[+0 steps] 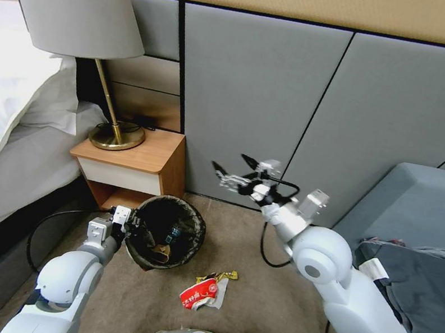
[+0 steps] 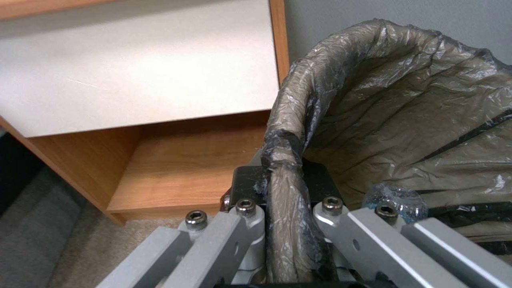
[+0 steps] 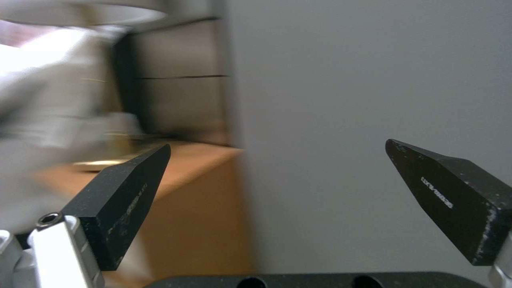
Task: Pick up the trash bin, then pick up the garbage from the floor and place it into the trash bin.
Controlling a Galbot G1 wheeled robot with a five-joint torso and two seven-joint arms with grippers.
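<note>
**Tool on the rim, litter off to the right**

Grips the small round white plastic trash bin with its black-brown bag liner (image 1: pixel 198 225) (image 2: pixel 288 120) with the left tool (image 1: pixel 130 225) (image 2: pixel 283 180), clenched over the rim on the bin's left side. Holds the right tool (image 1: pixel 229 162) (image 3: pixel 277 168) high by the grey wall, spread wide and empty. Finds the crumpled red-and-white snack packet (image 1: pixel 200 293) and the yellow wrapper (image 1: pixel 224 275) on the carpet just right of the bin, well below that tool and nearer the robot. Reads the packet's long axis as slanting away to the right. Judges the free right arm better placed for the pickup.
</note>
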